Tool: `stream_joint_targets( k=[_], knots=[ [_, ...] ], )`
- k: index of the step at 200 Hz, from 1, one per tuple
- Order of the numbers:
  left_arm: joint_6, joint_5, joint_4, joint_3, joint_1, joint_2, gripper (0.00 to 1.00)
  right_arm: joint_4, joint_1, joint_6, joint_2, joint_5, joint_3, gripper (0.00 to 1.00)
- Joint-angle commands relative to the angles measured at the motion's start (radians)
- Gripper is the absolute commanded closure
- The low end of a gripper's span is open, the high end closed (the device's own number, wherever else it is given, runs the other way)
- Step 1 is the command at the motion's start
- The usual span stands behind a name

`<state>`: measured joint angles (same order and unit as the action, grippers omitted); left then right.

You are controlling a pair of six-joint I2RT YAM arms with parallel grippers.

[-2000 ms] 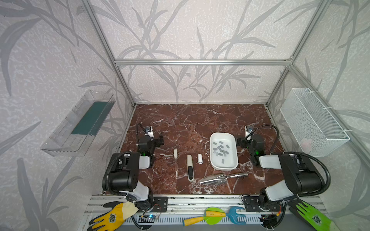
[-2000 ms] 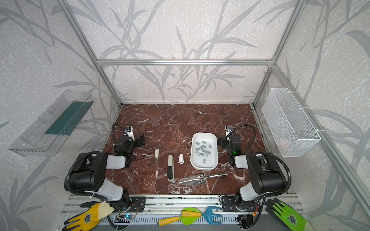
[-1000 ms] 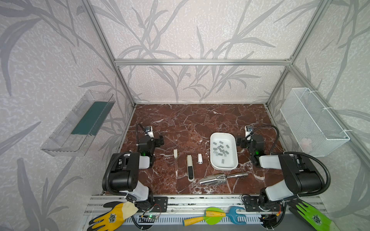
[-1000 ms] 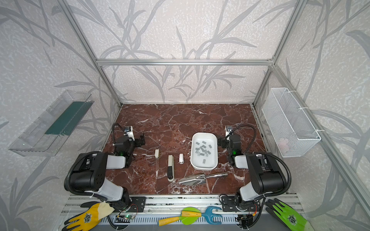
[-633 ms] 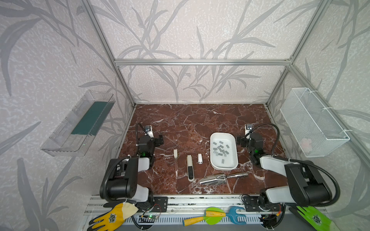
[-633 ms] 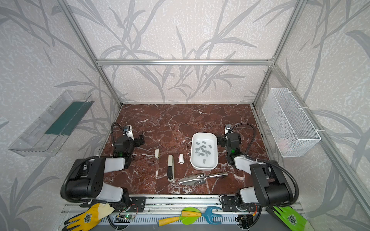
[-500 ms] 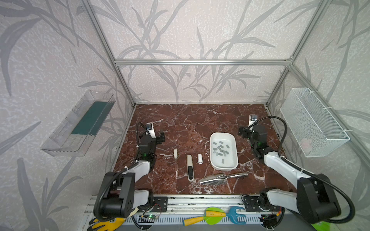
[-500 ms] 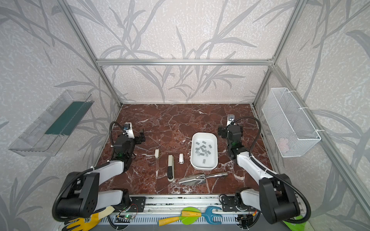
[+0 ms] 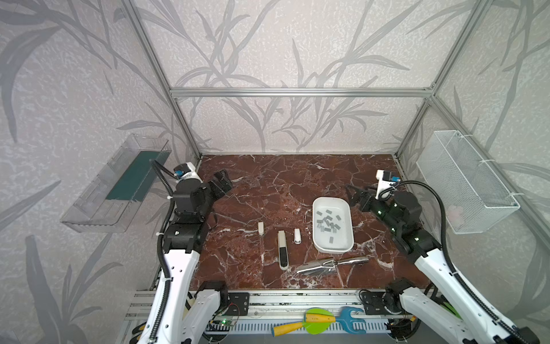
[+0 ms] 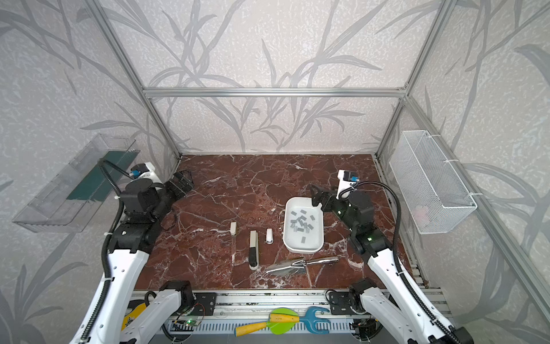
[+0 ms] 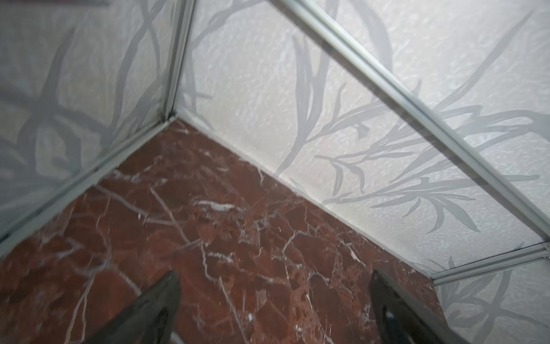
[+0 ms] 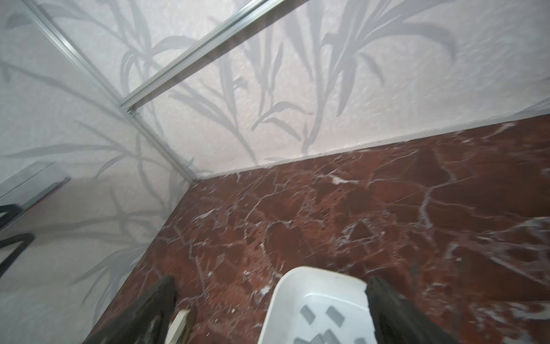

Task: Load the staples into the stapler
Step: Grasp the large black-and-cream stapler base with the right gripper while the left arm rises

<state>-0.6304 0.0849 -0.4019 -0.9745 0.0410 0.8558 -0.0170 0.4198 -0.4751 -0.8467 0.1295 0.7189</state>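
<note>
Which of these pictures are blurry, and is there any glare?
Left wrist view: the marble floor is fairly sharp. Right wrist view: the floor, the white tray and the staples in it look soft and streaked. Both top views are sharp; there the metal scoop gleams with bright reflections.

I'm seeing both top views brightly and evenly lit, with soft light falling from above the white tray [image 9: 339, 242]. Only faint shadows are lying on the worktop [image 9: 282, 184] around the tray, and the metal scoop [image 9: 321, 266] just in front of it is glinting. The right wrist view is coming through smeared: marble veins beyond the tray are blurring, the staples [image 12: 334, 315] inside it are looking soft-edged, and the right pincer [image 12: 272, 281] beside it is showing dark and unfocused.
</note>
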Motion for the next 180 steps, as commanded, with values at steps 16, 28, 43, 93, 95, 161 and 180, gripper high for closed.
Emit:
stream_joint_targets(
  k=[16, 28, 43, 93, 95, 161, 180],
  knots=[
    [0.057, 0.295, -0.353, -0.281, 0.031, 0.207, 0.01, 0.034, 0.342, 0.039, -0.061, -0.145, 0.039, 0.01],
    [0.128, 0.284, -0.447, -0.401, 0.032, 0.300, 0.01, -0.018, 0.460, 0.049, -0.110, -0.214, 0.039, 0.00],
    [0.219, 0.240, -0.472, -0.493, 0.033, 0.397, 0.01, -0.089, 0.576, 0.052, -0.216, -0.269, 0.055, 0.02],
    [0.337, 0.088, -0.380, -0.504, 0.054, 0.501, 0.01, -0.085, 0.794, 0.068, -0.612, -0.452, 0.257, 0.06],
    [0.348, 0.082, -0.365, -0.488, 0.054, 0.493, 0.01, -0.084, 0.797, 0.067, -0.622, -0.453, 0.264, 0.06],
    [0.685, 0.604, 0.263, 0.041, 0.056, 0.185, 0.01, -0.004, 0.922, -0.055, -0.651, -0.669, 0.202, 0.09],
    [0.732, 0.633, 0.242, 0.026, 0.045, 0.225, 0.02, -0.067, 0.978, -0.107, -0.580, -0.749, 0.069, 0.10]
  ],
)
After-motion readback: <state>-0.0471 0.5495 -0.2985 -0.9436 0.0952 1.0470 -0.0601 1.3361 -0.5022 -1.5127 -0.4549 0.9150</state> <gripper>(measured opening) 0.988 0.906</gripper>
